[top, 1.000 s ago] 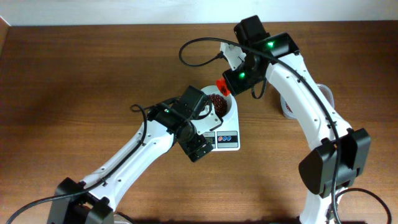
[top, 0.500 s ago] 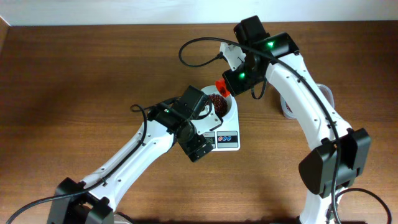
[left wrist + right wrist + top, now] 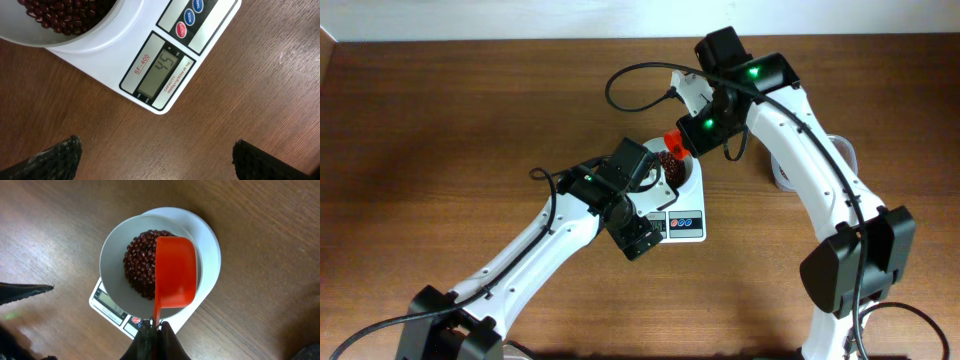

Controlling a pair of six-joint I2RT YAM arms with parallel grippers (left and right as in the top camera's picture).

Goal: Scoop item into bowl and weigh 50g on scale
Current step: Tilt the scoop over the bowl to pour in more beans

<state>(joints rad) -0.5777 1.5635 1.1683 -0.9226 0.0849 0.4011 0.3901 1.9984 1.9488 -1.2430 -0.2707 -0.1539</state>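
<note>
The white bowl (image 3: 112, 260) sits on the white scale (image 3: 210, 245) and holds a heap of reddish-brown beans (image 3: 140, 262). My right gripper (image 3: 156, 327) is shut on the handle of a red scoop (image 3: 175, 272), held over the bowl's right half, its underside toward the camera. In the left wrist view the scale (image 3: 120, 62) display (image 3: 159, 67) reads 45, and the bowl (image 3: 90, 37) with beans (image 3: 60, 12) shows at the top left. My left gripper (image 3: 155, 157) is open over bare table in front of the scale. Overhead, the scoop (image 3: 676, 141) is above the bowl (image 3: 684, 177) on the scale (image 3: 690, 228).
A clear plastic tub (image 3: 845, 155) stands at the right, partly hidden by my right arm. My left arm crosses the table from the lower left to the scale. The wooden table (image 3: 440, 130) spreads around.
The red scoop has barely moved over the bowl. The left arm has not moved.
</note>
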